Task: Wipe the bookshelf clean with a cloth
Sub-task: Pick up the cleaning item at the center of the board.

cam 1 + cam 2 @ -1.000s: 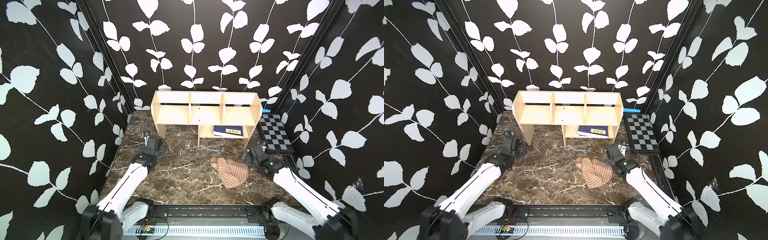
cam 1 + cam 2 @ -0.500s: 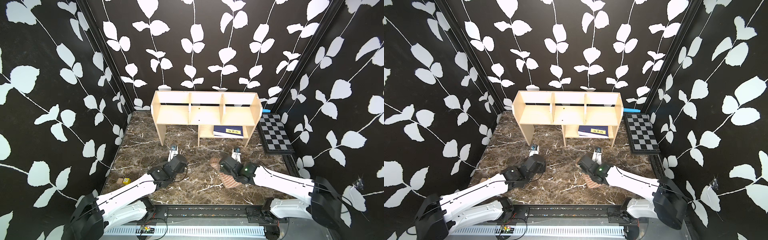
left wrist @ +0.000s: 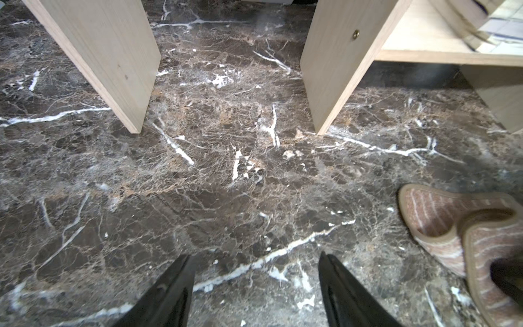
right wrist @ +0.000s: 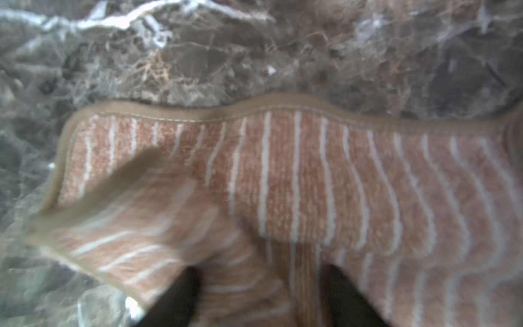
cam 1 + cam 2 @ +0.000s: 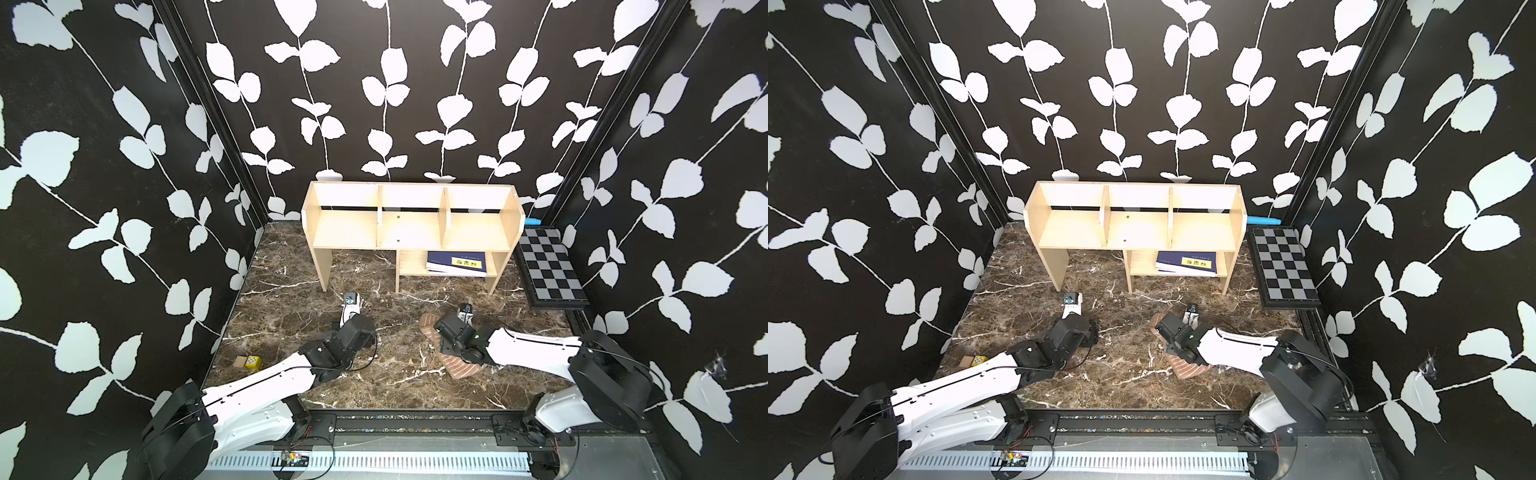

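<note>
Though unclear from above, left gripper (image 3: 254, 254) spread wide; right gripper (image 4: 260, 267) straddles cloth (image 4: 311, 175) fold.

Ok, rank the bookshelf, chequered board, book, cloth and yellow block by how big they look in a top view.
1. bookshelf
2. chequered board
3. cloth
4. book
5. yellow block
</note>
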Controlling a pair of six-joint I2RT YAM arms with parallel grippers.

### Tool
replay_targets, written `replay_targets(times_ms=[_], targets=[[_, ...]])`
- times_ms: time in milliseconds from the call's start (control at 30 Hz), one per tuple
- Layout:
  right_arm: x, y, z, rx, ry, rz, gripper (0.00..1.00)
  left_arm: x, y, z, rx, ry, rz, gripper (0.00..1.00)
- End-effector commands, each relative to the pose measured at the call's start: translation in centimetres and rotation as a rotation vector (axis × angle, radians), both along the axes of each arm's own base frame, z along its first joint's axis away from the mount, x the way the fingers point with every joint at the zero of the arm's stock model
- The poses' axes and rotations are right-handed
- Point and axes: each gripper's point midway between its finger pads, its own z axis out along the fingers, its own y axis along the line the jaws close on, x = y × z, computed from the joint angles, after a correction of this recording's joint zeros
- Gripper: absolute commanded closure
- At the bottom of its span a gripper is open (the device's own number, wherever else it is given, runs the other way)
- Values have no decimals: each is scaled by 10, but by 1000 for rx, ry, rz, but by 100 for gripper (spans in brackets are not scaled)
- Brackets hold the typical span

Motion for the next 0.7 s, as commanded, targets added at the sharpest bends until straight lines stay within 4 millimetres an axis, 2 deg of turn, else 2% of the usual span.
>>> replay_targets(times_ms=[0,100,133,167,233,300,367,467,567,667], targets=[[-4,9,-8,29,26,37,66,0,-6,1,-26,-22,-21,27],[-1,17,0,57,-1,83,96,2,2,13,-9,-54,3,24],[1,20,6,60,-19,102,100,3,9,22,13,-81,22,22],[2,21,13,48,-43,126,100,5,18,34,49,-108,50,19],[5,25,37,20,-130,180,100,8,50,72,126,-179,168,12],[7,32,59,37,-208,224,100,11,70,98,98,-193,241,12],[8,43,80,69,-285,272,100,18,77,121,21,-178,254,14],[8,47,106,92,-366,294,100,31,81,176,-2,-207,240,15],[9,48,120,113,-414,292,100,42,88,234,65,-276,237,13],[11,51,123,121,-433,296,100,68,100,264,100,-318,249,9]])
